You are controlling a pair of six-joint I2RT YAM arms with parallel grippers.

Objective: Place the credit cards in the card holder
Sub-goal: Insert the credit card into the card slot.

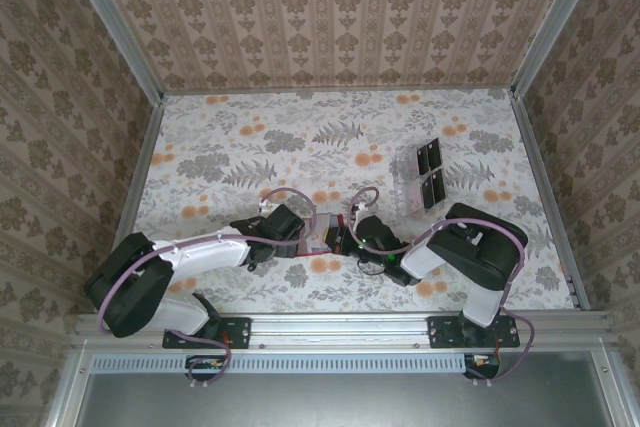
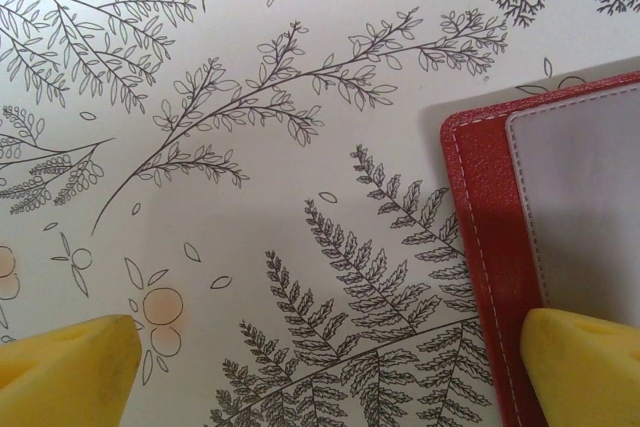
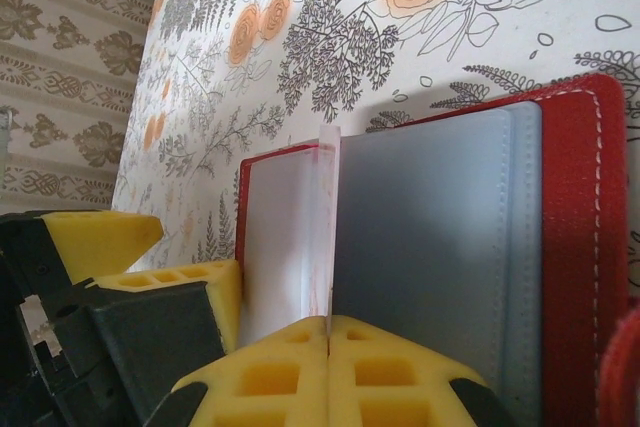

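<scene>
- The right pincer [image 3: 329, 329] is pressed together on a thin pale leaf [image 3: 328, 217]. The leaf stands upright along the fold of the open red card holder [image 3: 585, 247]. It cannot be told whether it is a card or a sleeve.
- The left pincer [image 2: 325, 375] stands wide apart and empty. One fingertip [image 2: 585, 367] is over the card holder's stitched edge, and the other is over bare floral tabletop [image 2: 250, 197].
- The card holder lies between both pincers, mid-tabletop towards the near side.
- A clear rack [image 1: 428, 179] with black panels stands apart, far right.
</scene>
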